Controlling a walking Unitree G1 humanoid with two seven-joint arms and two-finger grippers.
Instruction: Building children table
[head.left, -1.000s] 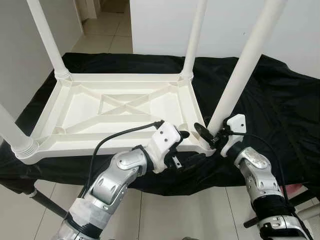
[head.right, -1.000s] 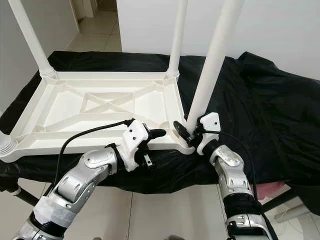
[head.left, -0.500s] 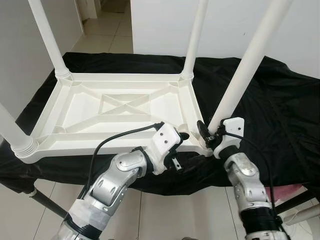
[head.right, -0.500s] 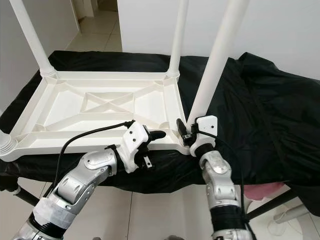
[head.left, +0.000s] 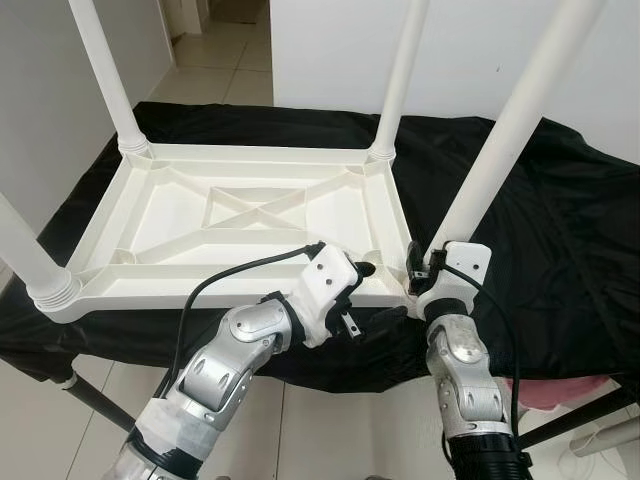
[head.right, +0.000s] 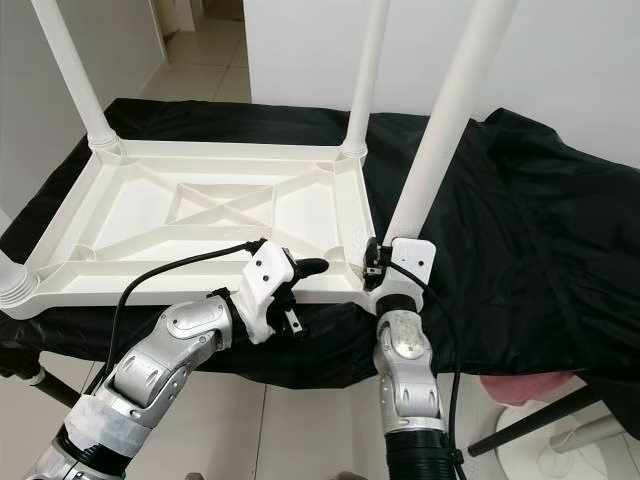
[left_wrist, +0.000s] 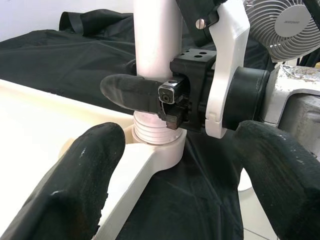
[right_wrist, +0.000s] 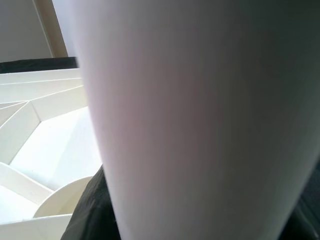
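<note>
A white plastic children's table (head.left: 160, 215) lies upside down on a black cloth, its legs pointing up. My right gripper (head.left: 419, 272) is at the base of the near-right leg (head.left: 500, 150), shut on it just above the ribbed socket. One of its black fingers (left_wrist: 131, 92) lies across the leg's front (left_wrist: 157, 45). That leg (right_wrist: 200, 125) sits very close in the right wrist view. My left gripper (head.left: 357, 295) hovers open at the table's front edge, just left of that corner, holding nothing. Its two black fingers (left_wrist: 82, 187) are spread wide.
Three other legs stand at the far left (head.left: 110, 80), far right (head.left: 400, 80) and near left (head.left: 30, 265). The black cloth (head.left: 560, 230) spreads to the right. A fan (left_wrist: 287, 25) stands beyond the right arm. Tiled floor lies below.
My right arm has swung in under the corner, and its gripper, already around the leg's base before, has turned about it. The left gripper has stayed in place.
</note>
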